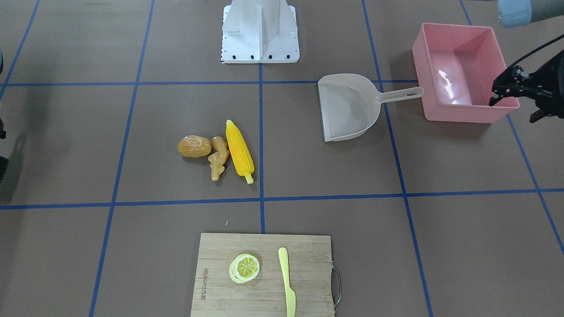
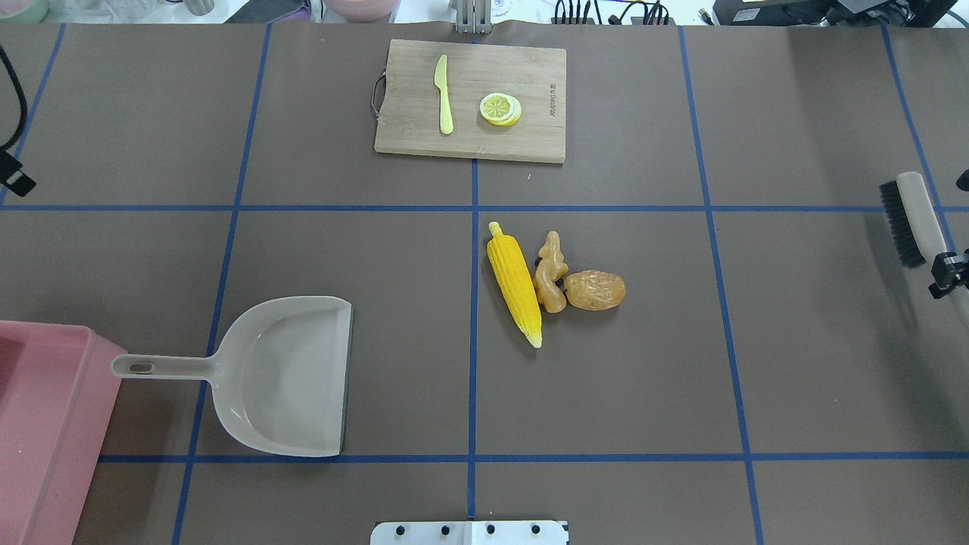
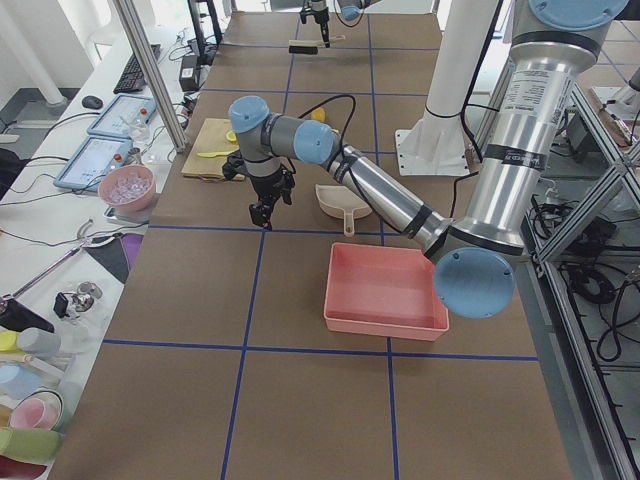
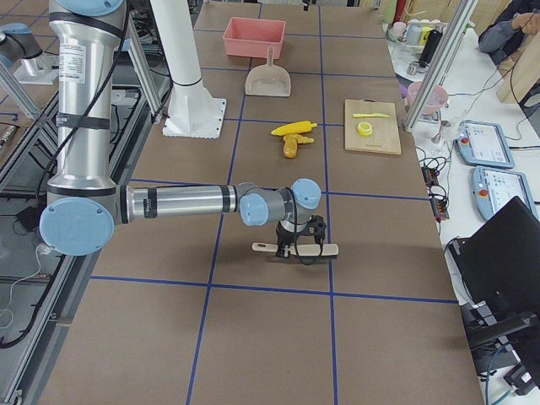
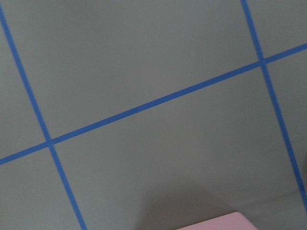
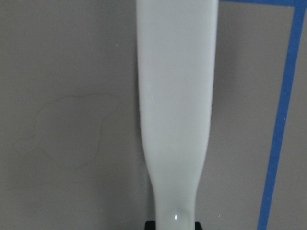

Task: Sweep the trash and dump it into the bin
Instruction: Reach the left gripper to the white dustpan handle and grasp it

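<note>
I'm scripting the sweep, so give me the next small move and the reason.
Probably move the left hand to the dustpan and grip its handle. The right hand holds the brush, but the dustpan lies untouched, apart from the corn, ginger and potato, and the left hand looks open and empty.

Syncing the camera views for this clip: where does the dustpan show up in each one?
Front-facing: dustpan right of centre, handle toward the pink bin.
Overhead: dustpan lower left, bin at left edge.
Exterior left: dustpan at centre, beyond the bin.
Exterior right: dustpan top centre, bin behind it.
Wrist views: not in either.
Shared landmark: the pink bin by its handle.
</note>
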`<state>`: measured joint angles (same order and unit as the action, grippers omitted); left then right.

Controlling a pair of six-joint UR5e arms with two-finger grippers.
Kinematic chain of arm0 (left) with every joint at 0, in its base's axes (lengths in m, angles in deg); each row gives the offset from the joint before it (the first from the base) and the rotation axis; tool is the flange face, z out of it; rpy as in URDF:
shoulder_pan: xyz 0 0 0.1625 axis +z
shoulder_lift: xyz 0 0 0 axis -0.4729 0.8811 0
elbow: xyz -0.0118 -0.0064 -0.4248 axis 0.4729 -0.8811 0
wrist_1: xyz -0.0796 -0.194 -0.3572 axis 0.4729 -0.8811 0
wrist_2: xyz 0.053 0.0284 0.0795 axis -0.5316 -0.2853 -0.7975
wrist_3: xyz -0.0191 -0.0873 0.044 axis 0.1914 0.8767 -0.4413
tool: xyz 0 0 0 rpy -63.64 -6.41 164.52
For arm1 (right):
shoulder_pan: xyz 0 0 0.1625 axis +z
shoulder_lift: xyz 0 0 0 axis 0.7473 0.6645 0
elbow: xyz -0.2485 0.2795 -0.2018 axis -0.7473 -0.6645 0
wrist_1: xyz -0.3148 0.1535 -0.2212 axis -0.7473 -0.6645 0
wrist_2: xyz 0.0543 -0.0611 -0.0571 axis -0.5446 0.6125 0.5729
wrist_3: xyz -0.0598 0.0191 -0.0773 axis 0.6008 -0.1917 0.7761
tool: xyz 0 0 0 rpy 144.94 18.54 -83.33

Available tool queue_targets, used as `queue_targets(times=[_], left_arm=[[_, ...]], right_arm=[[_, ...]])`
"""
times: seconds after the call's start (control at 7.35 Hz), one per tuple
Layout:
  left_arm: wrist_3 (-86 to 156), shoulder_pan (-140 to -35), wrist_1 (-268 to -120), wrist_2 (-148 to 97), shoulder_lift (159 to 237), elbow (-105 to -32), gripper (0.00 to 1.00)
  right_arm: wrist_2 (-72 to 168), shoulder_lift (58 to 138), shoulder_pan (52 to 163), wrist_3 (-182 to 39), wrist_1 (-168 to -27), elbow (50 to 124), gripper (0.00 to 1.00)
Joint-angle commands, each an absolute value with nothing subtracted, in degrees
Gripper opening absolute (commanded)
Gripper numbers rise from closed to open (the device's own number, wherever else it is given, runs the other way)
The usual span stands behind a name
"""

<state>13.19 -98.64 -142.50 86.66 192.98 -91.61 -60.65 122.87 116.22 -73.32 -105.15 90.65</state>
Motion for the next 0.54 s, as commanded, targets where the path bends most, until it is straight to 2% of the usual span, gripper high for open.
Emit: queue_targets(times=[0.0, 0.41], left_arm=[[12.85, -90.41, -142.04, 79.78, 194.71, -98.25, 1.00], [12.85, -76.88, -142.12, 71.60, 193.92, -104.96, 1.00]], right_arm=[[-60.94, 123.34, 117.53, -74.13, -105.44, 94.36, 0.00], [-68.76, 125.79, 121.11, -73.62, -105.53, 97.87, 0.00]])
